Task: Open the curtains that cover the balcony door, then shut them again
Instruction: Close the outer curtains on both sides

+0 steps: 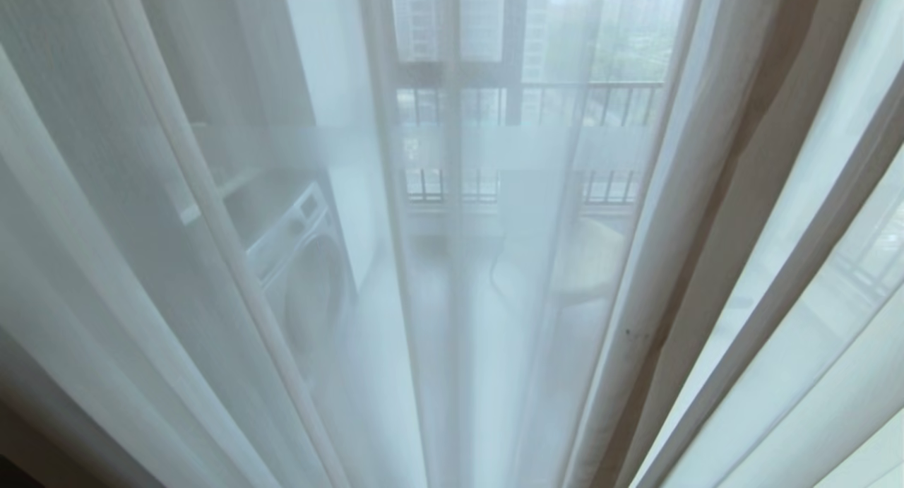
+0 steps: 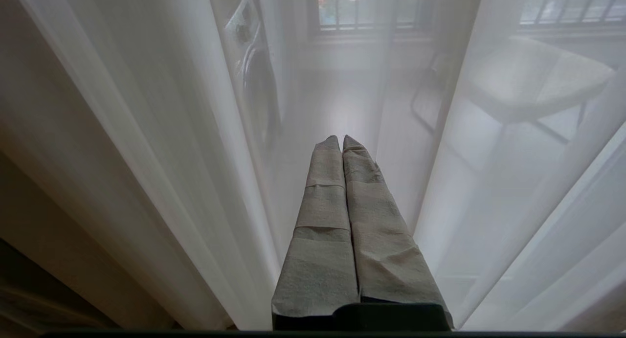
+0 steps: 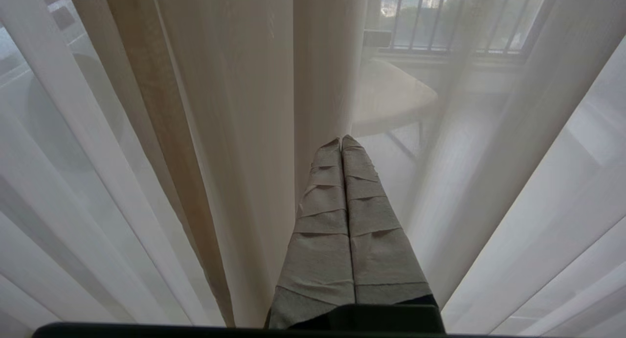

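Observation:
The curtains hang shut across the whole head view. They are pleated sheer white voile (image 1: 127,191) with a beige-grey opaque fold (image 1: 759,121) at the right. Through the sheer I make out the balcony door's frosted band (image 1: 487,149); its frame is hard to tell apart. Neither arm shows in the head view. My left gripper (image 2: 341,138) is shut and empty, its taped fingers (image 2: 323,220) pointing at the sheer folds (image 2: 146,108) without gripping them. My right gripper (image 3: 341,138) is shut and empty too, close beside a beige fold (image 3: 234,108).
Behind the sheer stand a washing machine (image 1: 304,262) at the left and a pale chair (image 1: 593,262) at the right, with the outer window's railing bars (image 1: 586,103) beyond. A strip of floor (image 2: 29,299) shows through the curtain.

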